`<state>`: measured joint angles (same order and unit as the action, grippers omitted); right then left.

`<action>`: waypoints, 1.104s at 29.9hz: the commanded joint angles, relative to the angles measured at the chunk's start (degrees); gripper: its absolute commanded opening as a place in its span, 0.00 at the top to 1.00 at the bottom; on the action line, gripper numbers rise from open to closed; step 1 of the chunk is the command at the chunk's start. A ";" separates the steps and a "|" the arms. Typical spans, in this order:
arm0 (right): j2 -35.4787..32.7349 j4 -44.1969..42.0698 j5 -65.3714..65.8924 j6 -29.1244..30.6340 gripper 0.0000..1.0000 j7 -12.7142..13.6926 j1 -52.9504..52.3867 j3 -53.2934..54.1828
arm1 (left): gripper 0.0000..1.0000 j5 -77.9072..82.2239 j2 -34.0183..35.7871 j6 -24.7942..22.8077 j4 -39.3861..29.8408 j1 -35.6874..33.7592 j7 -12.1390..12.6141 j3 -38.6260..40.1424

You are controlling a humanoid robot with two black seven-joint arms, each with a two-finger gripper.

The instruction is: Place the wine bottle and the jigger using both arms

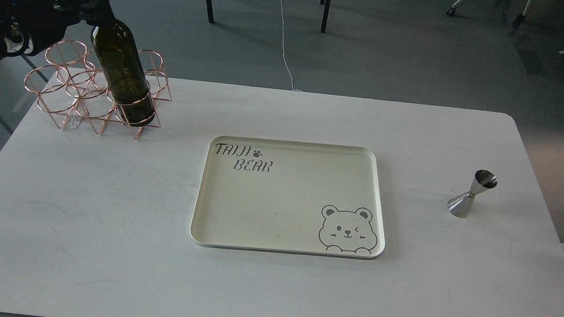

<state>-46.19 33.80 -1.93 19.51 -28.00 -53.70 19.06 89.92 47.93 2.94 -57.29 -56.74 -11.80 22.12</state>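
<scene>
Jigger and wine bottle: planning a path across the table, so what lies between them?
In the head view, the cream tray lies between the wine bottle and the jigger, with bare white table around it.

A cream rectangular plastic tray [235, 216], printed with "TAIJI BEAR" and a winking bear, lies at the middle of the white rounded table [98, 244]. A rose-gold wire ring rack [68, 91] stands at the table's far left corner. Beyond, a white cable [283, 45] trails across the grey floor.
</scene>
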 commanded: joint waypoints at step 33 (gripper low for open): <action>-0.04 -1.19 -0.18 -0.61 0.01 0.00 0.09 1.95 | 0.02 -68.70 8.41 -0.82 3.66 0.23 -1.03 3.81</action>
<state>-46.16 32.99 -1.93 19.07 -28.00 -53.71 20.88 30.53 56.21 4.39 -55.10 -56.73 -12.73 25.93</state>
